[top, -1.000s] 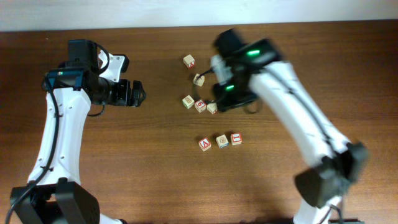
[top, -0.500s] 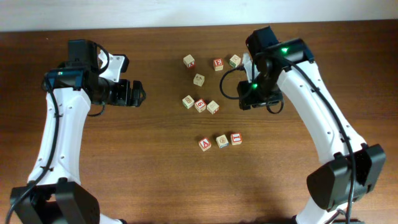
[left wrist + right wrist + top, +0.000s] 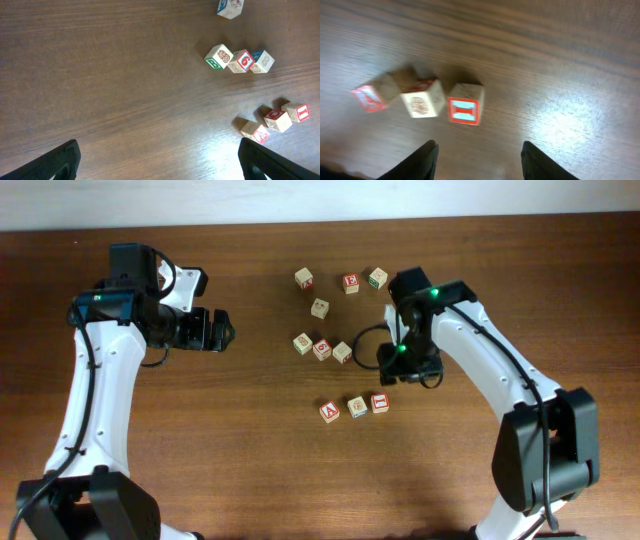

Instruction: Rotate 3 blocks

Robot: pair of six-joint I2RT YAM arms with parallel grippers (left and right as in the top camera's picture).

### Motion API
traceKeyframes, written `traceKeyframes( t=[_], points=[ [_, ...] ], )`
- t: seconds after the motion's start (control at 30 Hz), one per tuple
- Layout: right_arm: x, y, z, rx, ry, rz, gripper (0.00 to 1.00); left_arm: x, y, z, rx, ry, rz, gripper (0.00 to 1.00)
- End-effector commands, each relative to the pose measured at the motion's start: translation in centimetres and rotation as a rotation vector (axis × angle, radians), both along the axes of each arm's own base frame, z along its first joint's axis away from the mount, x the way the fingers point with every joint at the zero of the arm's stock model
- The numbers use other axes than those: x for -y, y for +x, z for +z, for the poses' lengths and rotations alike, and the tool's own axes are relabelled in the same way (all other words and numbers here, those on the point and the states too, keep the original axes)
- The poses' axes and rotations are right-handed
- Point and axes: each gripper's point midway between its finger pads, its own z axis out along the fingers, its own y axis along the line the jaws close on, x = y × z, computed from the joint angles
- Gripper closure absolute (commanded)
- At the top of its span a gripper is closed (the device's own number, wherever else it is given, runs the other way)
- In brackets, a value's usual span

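Right gripper [image 3: 479,161], fingers half apart and empty, has just swung over the row of three blocks [image 3: 357,407], nearest the "I" block [image 3: 465,106]; rotating already begun. Left gripper [image 3: 161,165] gapes wide, empty.

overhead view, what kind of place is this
Probably a robotics test bench: a bare wooden table with a white left arm and right arm mounted at it, and small alphabet blocks scattered between them.

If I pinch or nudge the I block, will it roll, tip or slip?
The I block looks like a rigid wooden cube with flat faces, so it should slide rather than roll. It sits close beside the middle block, so a nudge would probably shift that too.
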Motion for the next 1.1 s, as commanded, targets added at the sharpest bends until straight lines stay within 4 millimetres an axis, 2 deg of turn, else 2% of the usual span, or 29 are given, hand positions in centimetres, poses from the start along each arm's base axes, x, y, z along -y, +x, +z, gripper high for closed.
traceKeyframes(
  t=[0.0,0.03,0.23,0.27,0.3,0.33,0.37,0.4,0.43,0.47,0.5,0.57,0.6,0.67,0.83,0.93,1.0,1.07],
  points=[
    [1.6,-0.3,-1.6,-0.029,-0.003,-0.062,0.46,-0.1,1.9,1.1,0.088,0.008,-0.011,0.01],
    [1.9,-0.4,-1.9,-0.029,-0.01,-0.069,0.46,0.1,2.4,1.5,0.117,-0.001,-0.015,0.01],
    [2.2,-0.4,-4.4,-0.006,-0.017,-0.07,0.46,1.9,2.1,2.1,0.11,-0.118,-0.037,0.01],
    [2.3,-0.6,-4.7,-0.01,-0.018,-0.069,0.46,2.7,2.0,2.4,0.112,-0.163,-0.057,0.29],
    [2.3,-0.9,-5.0,-0.016,-0.019,-0.069,0.46,3.5,1.8,2.7,0.102,-0.216,-0.066,0.35],
    [2.4,-1.1,-5.2,-0.022,-0.021,-0.069,0.46,4.7,1.5,2.8,0.075,-0.277,-0.064,0.18],
    [2.4,-1.2,-5.5,-0.027,-0.023,-0.069,0.46,5.3,1.2,2.5,0.051,-0.277,-0.05,0.13],
    [2.4,-1.3,-5.6,-0.031,-0.024,-0.069,0.46,5.4,1.1,2.0,0.03,-0.256,-0.029,0.21],
    [2.4,-1.3,-5.8,-0.034,-0.025,-0.069,0.46,5.3,0.9,1.2,0.002,-0.202,0.014,0.43],
    [2.4,-1.3,-6.0,-0.039,-0.025,-0.068,0.47,5.0,0.7,0.5,-0.025,-0.143,0.07,0.58],
    [2.4,-1.4,-6.3,-0.047,-0.025,-0.068,0.47,4.2,0.3,-0.3,-0.059,-0.059,0.162,0.67],
    [2.4,-1.6,-6.6,-0.061,-0.028,-0.068,0.47,2.8,-0.1,-1.0,-0.078,0.061,0.289,0.77],
    [2.4,-1.7,-6.8,-0.067,-0.03,-0.068,0.47,2.3,-0.2,-1.1,-0.071,0.127,0.333,0.85],
    [2.4,-2.2,-6.8,-0.086,-0.028,-0.068,0.47,2.7,-0.4,-1.1,-0.055,0.18,0.329,1.0],
    [1.6,-2.7,-6.8,-0.099,-0.02,-0.046,0.47,5.9,-1.6,-2.1,-0.092,0.164,0.312,1.0],
    [-0.1,-3.0,-6.8,-0.082,-0.018,0.008,0.47,6.1,-2.0,-3.0,-0.114,0.155,0.346,1.0],
    [-1.1,-3.1,-6.8,-0.07,-0.015,0.041,0.47,6.2,-2.1,-3.1,-0.118,0.145,0.348,0.92],
    [-2.3,-3.5,-6.8,-0.07,0.0,0.072,0.47,6.5,-2.1,-3.0,-0.121,0.129,0.342,1.0]
  ],
)
